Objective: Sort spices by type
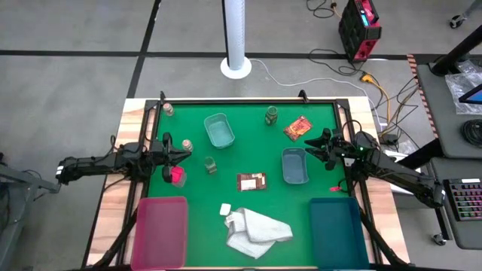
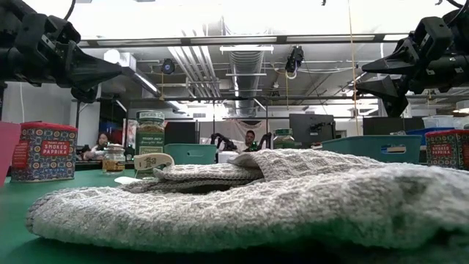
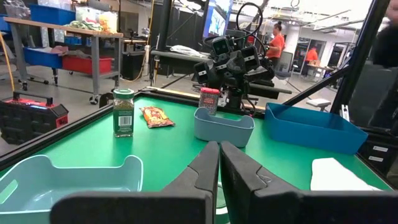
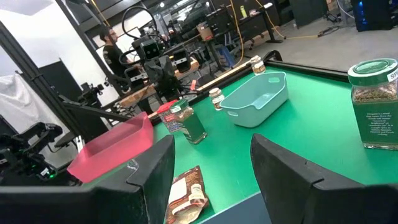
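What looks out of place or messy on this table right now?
The white cloth lies crumpled near the front edge between the pink bin and dark teal bin. One brown packet lies flat mid-table. Jars stand upright; nothing looks spilled.

We count on green worktop (image 1: 248,150):
- two green-lidded glass jars (image 1: 271,114) (image 1: 211,165)
- two pink-topped clear jars (image 1: 169,109) (image 1: 187,145)
- two flat packets (image 1: 297,128) (image 1: 251,181)
- two red blocks (image 1: 177,176)
- four trays (image 1: 219,130) (image 1: 294,165) (image 1: 160,232) (image 1: 340,232)
- one white cloth (image 1: 256,229)
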